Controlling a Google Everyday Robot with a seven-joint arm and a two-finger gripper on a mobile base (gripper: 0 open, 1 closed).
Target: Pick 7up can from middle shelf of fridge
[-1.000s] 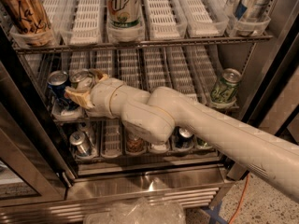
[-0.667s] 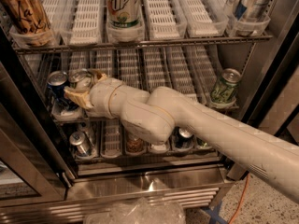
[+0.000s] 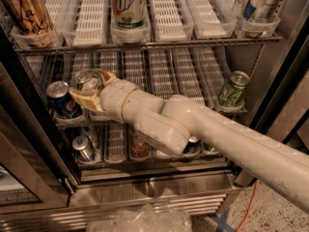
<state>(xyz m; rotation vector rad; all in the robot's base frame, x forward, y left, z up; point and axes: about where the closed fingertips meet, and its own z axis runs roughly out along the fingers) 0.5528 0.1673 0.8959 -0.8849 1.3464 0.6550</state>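
The 7up can (image 3: 87, 80), pale with a silver top and pull tab, stands at the left of the middle shelf (image 3: 161, 71) of the fridge (image 3: 145, 190). My gripper (image 3: 91, 88) reaches in from the lower right on a thick cream arm. Its tan fingers (image 3: 79, 99) sit tight on either side of the can, shut on it. The can's lower body is hidden behind the fingers and wrist.
A blue Pepsi can (image 3: 60, 98) stands just left of the gripper, and a green can (image 3: 231, 88) stands at the shelf's right end. The top shelf holds a tall white "UP" can (image 3: 128, 6), a brown can (image 3: 26, 11) and blue-silver cans (image 3: 256, 4). Several cans (image 3: 83, 148) sit on the bottom shelf. The dark door frame (image 3: 29, 129) is at left.
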